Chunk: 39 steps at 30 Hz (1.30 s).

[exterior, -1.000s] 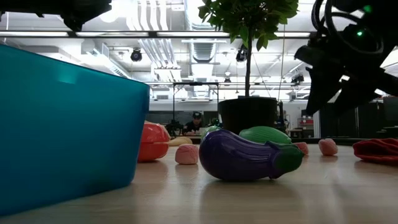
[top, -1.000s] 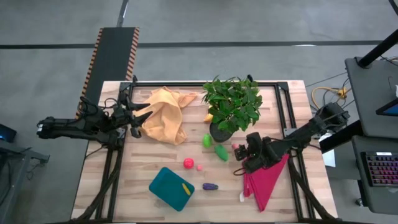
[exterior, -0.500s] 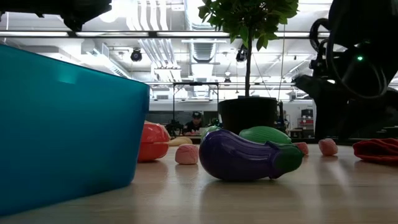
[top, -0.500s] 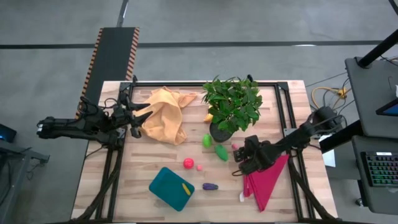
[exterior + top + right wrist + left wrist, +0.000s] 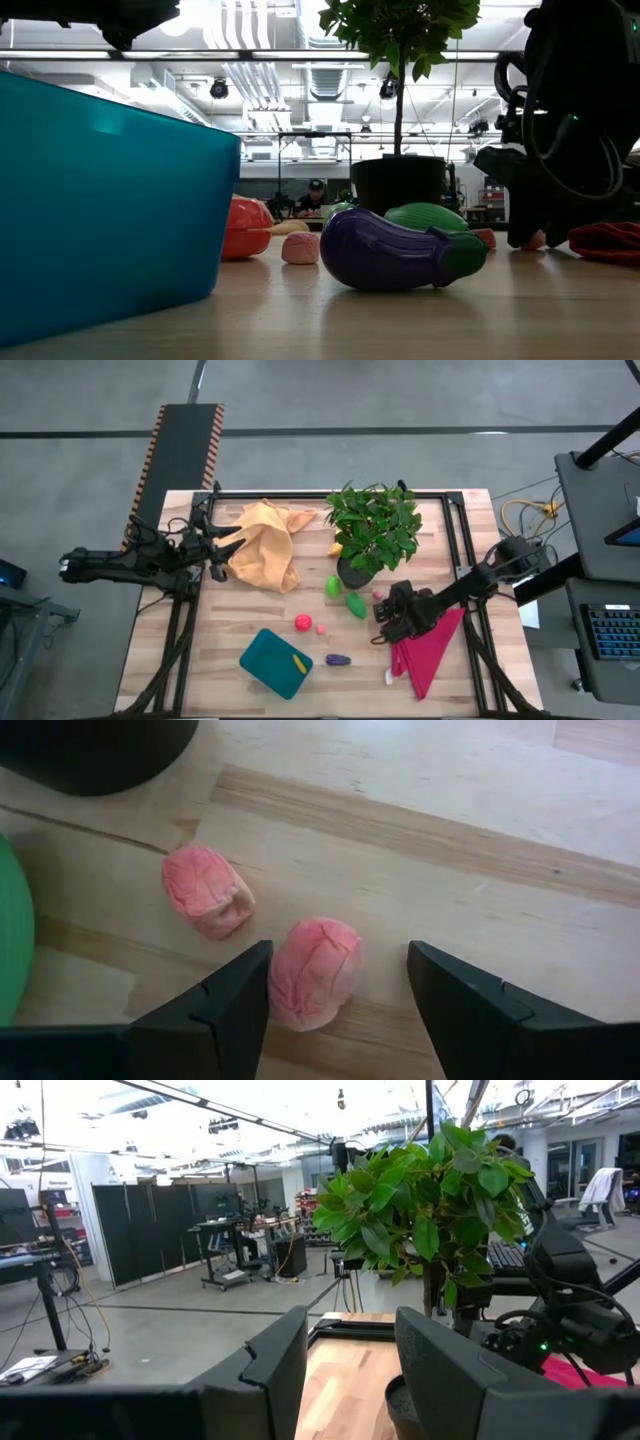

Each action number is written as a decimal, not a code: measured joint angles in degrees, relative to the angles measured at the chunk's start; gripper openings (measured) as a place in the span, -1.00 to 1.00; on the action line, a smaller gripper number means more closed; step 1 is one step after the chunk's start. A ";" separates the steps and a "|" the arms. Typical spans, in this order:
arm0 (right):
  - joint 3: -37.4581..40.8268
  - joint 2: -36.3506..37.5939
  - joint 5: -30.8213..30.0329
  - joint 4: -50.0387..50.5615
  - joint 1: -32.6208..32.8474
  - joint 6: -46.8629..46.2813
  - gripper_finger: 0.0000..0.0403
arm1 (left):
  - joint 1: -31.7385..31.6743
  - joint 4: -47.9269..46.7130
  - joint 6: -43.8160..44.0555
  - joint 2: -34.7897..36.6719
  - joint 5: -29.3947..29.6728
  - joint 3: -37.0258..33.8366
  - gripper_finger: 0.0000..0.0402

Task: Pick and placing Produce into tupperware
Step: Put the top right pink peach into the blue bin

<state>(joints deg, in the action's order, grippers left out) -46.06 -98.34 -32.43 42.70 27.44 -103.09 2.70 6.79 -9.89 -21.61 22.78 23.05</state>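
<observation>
The right end effector [image 5: 335,995] hangs low over the counter [image 5: 230,650], spread around a pink piece [image 5: 312,970]; another pink piece [image 5: 207,890] lies just beside. The tub [image 5: 274,663], near left, holds a banana [image 5: 298,664]. The left end effector [image 5: 345,1345] waits far left, partly spread.

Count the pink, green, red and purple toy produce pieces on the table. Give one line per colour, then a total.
pink pieces: 3
green pieces: 2
red piece: 1
purple piece: 1
Total: 7
</observation>
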 joint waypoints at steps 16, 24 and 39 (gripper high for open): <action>0.00 0.08 0.28 0.09 0.00 1.00 -0.57 | 0.00 -0.04 0.00 0.04 0.00 0.00 -0.30; -0.02 1.31 1.09 -0.01 0.02 2.77 -0.66 | 0.00 -0.09 0.00 -0.02 0.00 0.00 -0.30; -6.82 7.62 -3.66 0.39 0.18 18.78 -0.66 | 0.00 0.04 0.02 0.00 0.00 0.02 -0.30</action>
<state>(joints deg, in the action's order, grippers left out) -52.88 -90.72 -36.09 43.09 27.63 -84.30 2.70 6.83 -9.87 -21.61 22.79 23.07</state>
